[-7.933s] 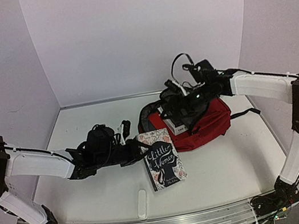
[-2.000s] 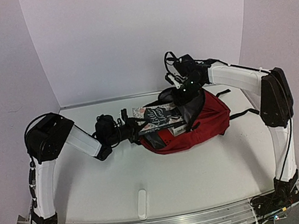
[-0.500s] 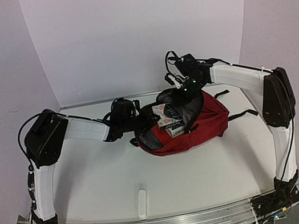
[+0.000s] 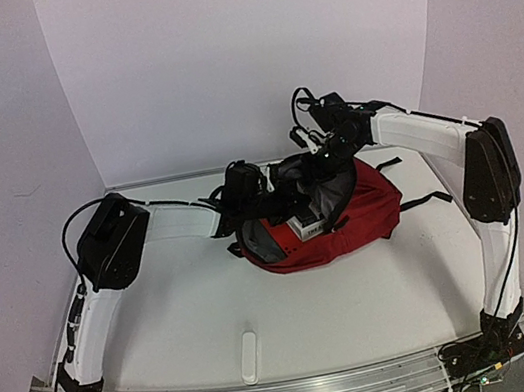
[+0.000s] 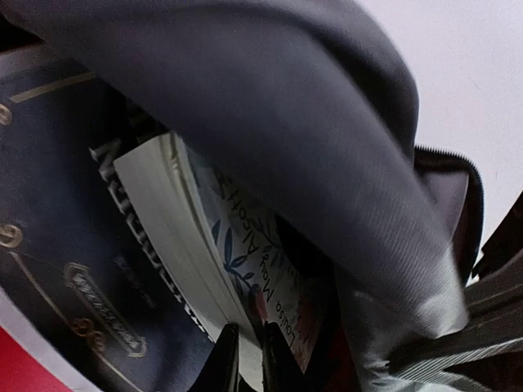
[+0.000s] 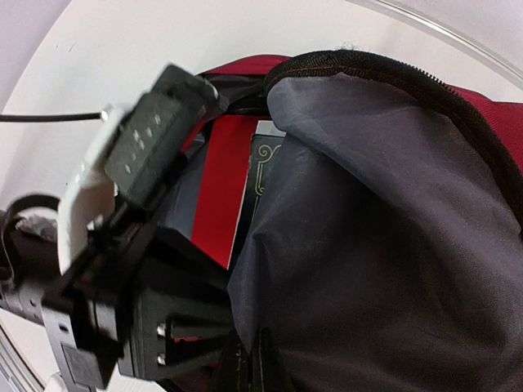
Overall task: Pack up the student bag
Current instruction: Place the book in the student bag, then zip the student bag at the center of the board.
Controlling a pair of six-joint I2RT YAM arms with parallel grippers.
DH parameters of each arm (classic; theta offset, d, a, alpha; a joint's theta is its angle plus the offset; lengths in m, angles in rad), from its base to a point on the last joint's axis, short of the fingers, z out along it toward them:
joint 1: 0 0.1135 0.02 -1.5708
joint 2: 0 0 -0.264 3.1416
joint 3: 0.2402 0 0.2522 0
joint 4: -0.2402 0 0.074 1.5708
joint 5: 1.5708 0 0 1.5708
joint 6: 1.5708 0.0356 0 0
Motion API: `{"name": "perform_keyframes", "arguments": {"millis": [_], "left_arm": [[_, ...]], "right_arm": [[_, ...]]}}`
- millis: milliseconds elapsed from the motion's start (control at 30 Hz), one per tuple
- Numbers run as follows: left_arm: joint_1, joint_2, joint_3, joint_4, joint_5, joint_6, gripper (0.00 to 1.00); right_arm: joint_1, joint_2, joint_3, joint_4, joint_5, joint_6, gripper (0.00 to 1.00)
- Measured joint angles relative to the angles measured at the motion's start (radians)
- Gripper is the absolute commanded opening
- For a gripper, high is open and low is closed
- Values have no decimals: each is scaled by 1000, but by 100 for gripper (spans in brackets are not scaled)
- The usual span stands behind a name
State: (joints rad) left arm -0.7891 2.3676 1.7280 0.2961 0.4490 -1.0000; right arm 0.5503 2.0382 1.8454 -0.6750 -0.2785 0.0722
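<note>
bag (image 4: 363, 219) on its side on table (image 4: 183, 322), mouth turned toward left arm. At bag's upper lip: right gripper (image 6: 249, 366), clamped on bag's grey lining (image 6: 368, 245), holding mouth up. Inside bag's mouth: left gripper (image 5: 248, 363), fingers nearly together with only a thin gap; cannot tell whether they pinch book's edge. book (image 5: 245, 261) dead ahead of left gripper, long axis running from fingertips deeper into bag, alongside a dark book (image 5: 65, 245). Judgement: left arm nearer, right one occupied; coming move likely a push along that axis toward bag's bottom
</note>
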Motion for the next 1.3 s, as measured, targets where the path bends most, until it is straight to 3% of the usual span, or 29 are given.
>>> {"name": "perform_keyframes", "arguments": {"millis": [133, 233, 433, 533, 767, 933, 1100, 1267, 1300], "left_arm": [[-13, -30, -76, 31, 13, 22, 43], [-14, -112, -177, 32, 1, 48, 57], [34, -331, -355, -61, -33, 93, 72], [89, -387, -369, -133, -62, 126, 75], [216, -418, -388, -271, -111, 167, 79], [224, -411, -390, -361, -140, 193, 82], [216, -382, -388, -407, -168, 221, 84], [215, -351, -387, -442, -185, 242, 83], [215, -348, -387, -447, -188, 243, 83]], "right_arm": [[0, -1, 0, 0, -13, 2, 2], [0, -1, 0, -1, -35, 6, 18], [12, -46, 0, 0, -148, 13, 58], [17, -106, 7, -2, -159, 5, 66], [-52, -214, 79, -8, -72, -18, 63], [-154, -207, 39, -32, 34, -48, 70], [-166, -187, -59, -70, 95, -89, 71], [-175, -145, -95, -89, 66, -89, 60], [-177, -138, -96, -90, 54, -88, 54]]}}
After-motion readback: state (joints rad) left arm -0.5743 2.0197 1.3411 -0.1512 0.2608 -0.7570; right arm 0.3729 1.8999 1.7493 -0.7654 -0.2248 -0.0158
